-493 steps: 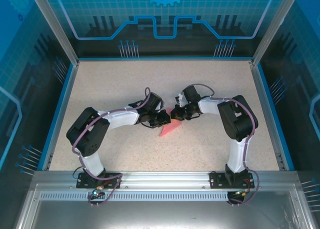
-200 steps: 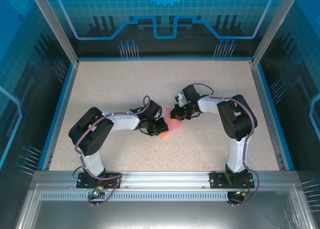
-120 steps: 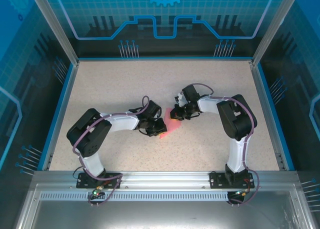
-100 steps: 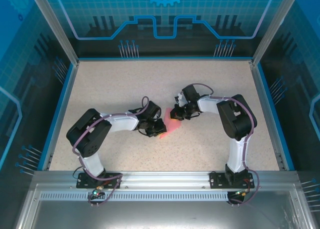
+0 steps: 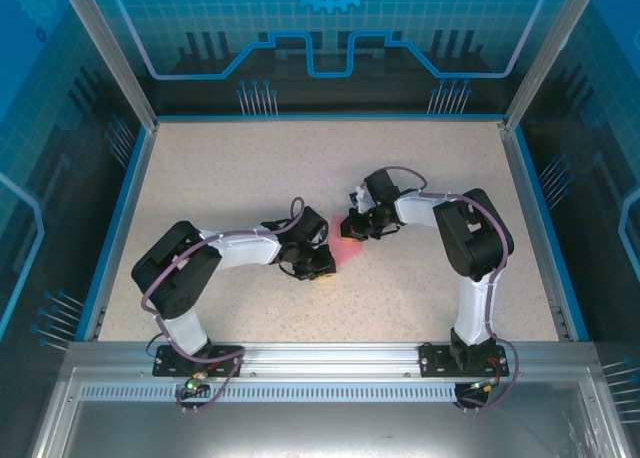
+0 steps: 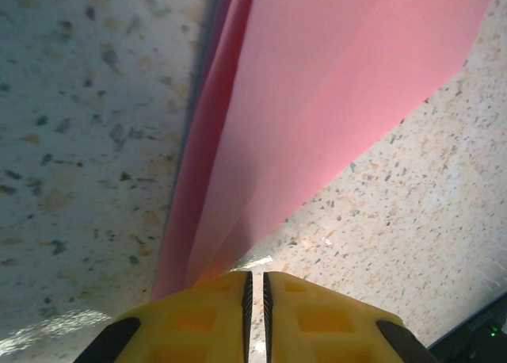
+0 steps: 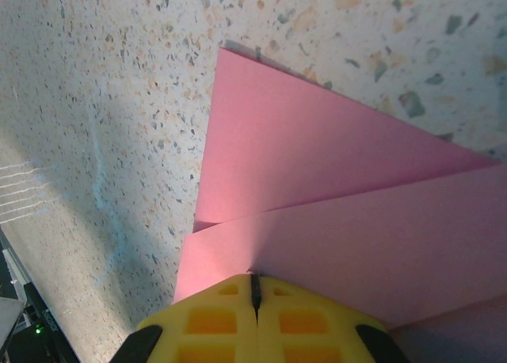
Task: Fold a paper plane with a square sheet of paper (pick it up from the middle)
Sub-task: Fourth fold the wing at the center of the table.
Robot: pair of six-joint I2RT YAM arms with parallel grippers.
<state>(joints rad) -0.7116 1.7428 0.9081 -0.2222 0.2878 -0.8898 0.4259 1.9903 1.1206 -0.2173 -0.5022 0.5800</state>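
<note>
A thin pink-red paper sheet (image 5: 349,256), folded into layered pointed flaps, lies near the middle of the speckled beige tabletop (image 5: 230,168), well apart from its blue edges. The left gripper (image 5: 325,269) has its yellow fingers (image 6: 206,315) nearly together, just beside the sheet's narrow end. The right gripper (image 5: 352,230) is shut, its tips on top of the paper. From above, both wrists cover part of the paper.

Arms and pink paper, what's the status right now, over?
Left gripper nearly shut beside the pink paper, at its folded edge. Right gripper shut, tips on it. Paper partly folded, on the table between the arms. Nothing blocking.
</note>
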